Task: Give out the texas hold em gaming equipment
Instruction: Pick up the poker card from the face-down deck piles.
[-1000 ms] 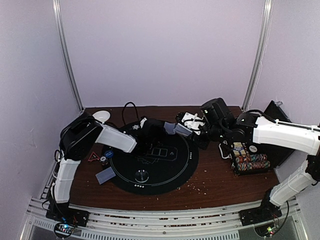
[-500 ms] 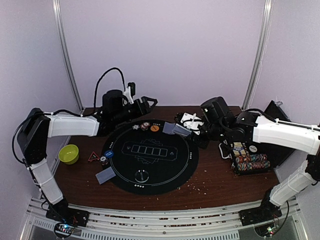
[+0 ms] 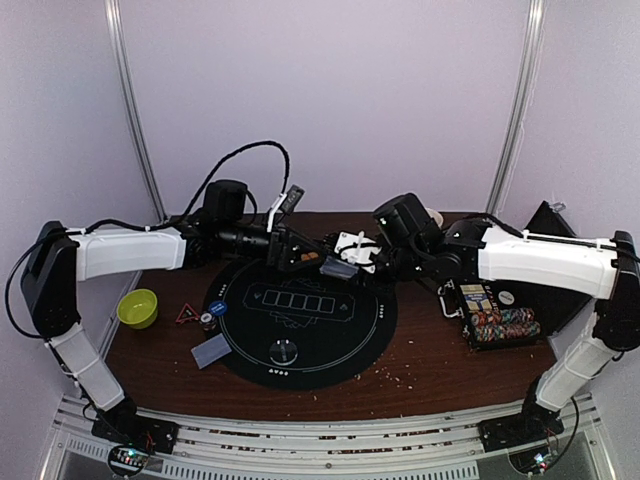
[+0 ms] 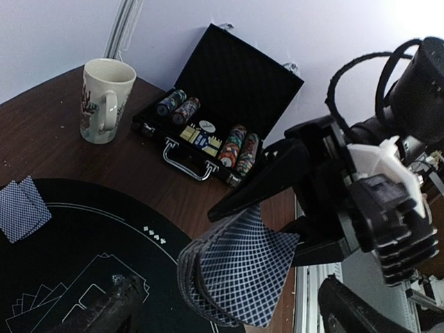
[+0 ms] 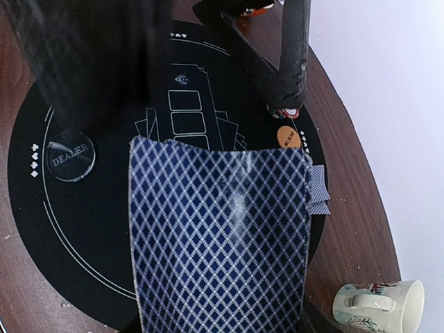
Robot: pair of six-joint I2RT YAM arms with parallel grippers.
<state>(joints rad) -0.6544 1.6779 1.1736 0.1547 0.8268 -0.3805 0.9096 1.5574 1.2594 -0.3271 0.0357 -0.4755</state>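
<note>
**Right gripper** (image 3: 350, 263): jaws clamped on card deck (image 5: 218, 236), grey-blue backs toward its own camera.

**Left gripper** (image 3: 284, 248): fingers (image 4: 104, 312) spread wide, empty. Has swung in from far-left mat edge within the last half second and now faces the deck, just short of it. Right gripper has also shifted toward it.

**Judgement:** card draw or handover imminent; dealing barely begun.

**Beyond deck, on mat** (image 5: 104, 229): dealer button (image 5: 69, 156), orange disc (image 5: 286, 137), two dealt cards (image 5: 318, 189).

**Farthest, behind right gripper:** open chip case (image 4: 243, 76), chips (image 4: 239, 142) still racked.
</note>
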